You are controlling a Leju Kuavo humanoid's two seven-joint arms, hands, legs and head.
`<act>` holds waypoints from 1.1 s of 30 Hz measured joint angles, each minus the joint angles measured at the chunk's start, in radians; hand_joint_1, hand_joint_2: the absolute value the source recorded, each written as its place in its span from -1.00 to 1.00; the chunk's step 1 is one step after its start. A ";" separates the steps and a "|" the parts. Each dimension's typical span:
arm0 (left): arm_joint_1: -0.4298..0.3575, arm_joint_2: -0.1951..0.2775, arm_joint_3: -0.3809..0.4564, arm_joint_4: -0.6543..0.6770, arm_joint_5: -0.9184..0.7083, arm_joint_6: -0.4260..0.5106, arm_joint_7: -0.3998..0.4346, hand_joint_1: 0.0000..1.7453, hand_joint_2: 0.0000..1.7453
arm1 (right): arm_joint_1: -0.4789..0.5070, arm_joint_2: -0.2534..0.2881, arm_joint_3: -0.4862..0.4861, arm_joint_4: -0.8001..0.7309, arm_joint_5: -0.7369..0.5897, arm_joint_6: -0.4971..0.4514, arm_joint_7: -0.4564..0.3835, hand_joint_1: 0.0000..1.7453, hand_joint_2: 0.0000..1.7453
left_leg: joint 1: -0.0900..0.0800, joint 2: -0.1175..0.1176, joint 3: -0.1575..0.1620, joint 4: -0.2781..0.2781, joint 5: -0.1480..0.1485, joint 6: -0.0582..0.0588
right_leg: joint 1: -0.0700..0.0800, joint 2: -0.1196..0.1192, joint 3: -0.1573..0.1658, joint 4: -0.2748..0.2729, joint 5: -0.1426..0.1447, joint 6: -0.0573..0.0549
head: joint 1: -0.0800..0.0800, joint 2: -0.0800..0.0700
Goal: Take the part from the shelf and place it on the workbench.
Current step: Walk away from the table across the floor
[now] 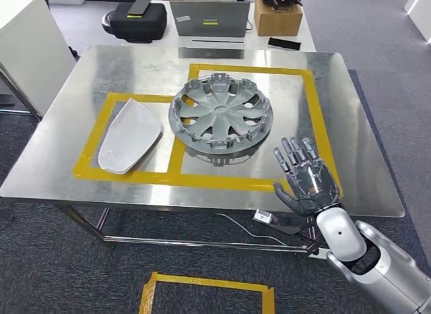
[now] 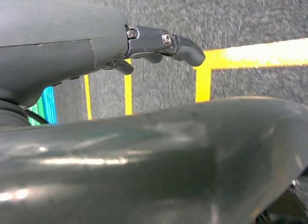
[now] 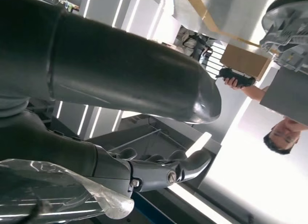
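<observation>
A grey wheel cover (image 1: 220, 116) lies flat on the steel workbench (image 1: 76, 91), inside a yellow-taped outline. A pale grey curved panel (image 1: 129, 136) lies to its left in a second taped outline. My right hand (image 1: 304, 176) hovers over the bench's front right part, right of the wheel cover, palm down, fingers spread, holding nothing. In the right wrist view its thumb (image 3: 138, 70) and fingers (image 3: 171, 171) stand apart, and the wheel cover's edge (image 3: 287, 27) shows far off. In the left wrist view my left hand (image 2: 145, 46) hangs over grey carpet, fingers slightly curled, nothing in it.
At the bench's far side stand a laptop (image 1: 209, 19), a black case (image 1: 138, 20), a cardboard box (image 1: 277, 17) and a phone (image 1: 284, 43). A person (image 3: 283, 132) stands behind there, holding a dark device (image 3: 234, 76). Yellow tape (image 1: 203, 290) marks the floor in front of the bench.
</observation>
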 joint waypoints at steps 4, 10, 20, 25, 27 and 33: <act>0.000 0.000 0.000 0.000 0.000 0.001 -0.006 -1.00 -1.00 | 0.014 -0.002 -0.010 -0.010 0.000 -0.011 -0.008 -1.00 -1.00 | -0.001 0.002 -0.025 0.001 0.019 0.001 | 0.000 -0.001 -0.013 0.106 -0.051 0.004 | 0.001 0.000; 0.002 -0.009 0.000 0.000 0.009 0.020 -0.049 -1.00 -1.00 | 0.108 -0.069 -0.075 -0.110 -0.017 -0.056 -0.023 -1.00 -1.00 | -0.005 0.004 -0.110 0.022 0.090 -0.027 | 0.006 -0.005 0.224 -0.134 -0.015 -0.016 | 0.001 0.000; -0.001 -0.014 0.000 0.001 0.020 -0.015 0.001 -1.00 -1.00 | 0.140 -0.133 -0.117 -0.189 -0.079 -0.016 -0.062 -1.00 -1.00 | 0.028 -0.003 -0.062 0.168 -0.028 -0.065 | 0.003 -0.007 0.101 -0.111 0.071 -0.034 | -0.009 0.000; -0.003 -0.017 -0.001 0.001 0.025 -0.018 0.013 -1.00 -1.00 | 0.151 -0.178 -0.150 -0.228 -0.102 -0.022 -0.071 -1.00 -1.00 | 0.017 -0.011 0.009 0.014 -0.020 -0.041 | -0.004 -0.008 0.063 -0.101 0.106 0.001 | -0.008 0.000; -0.002 -0.017 -0.001 0.001 0.029 -0.021 0.016 -1.00 -1.00 | 0.183 -0.190 -0.163 -0.239 -0.106 -0.048 -0.071 -1.00 -1.00 | 0.014 -0.008 -0.006 0.008 -0.001 -0.021 | -0.009 -0.007 0.045 -0.073 0.069 0.010 | -0.005 0.000; -0.003 -0.017 -0.002 0.002 0.041 -0.028 -0.006 -1.00 -1.00 | 0.288 -0.190 -0.212 -0.260 -0.097 -0.131 -0.073 -1.00 -1.00 | 0.000 -0.004 -0.077 0.009 0.056 0.000 | -0.006 -0.004 0.006 0.181 -0.076 0.009 | 0.005 0.000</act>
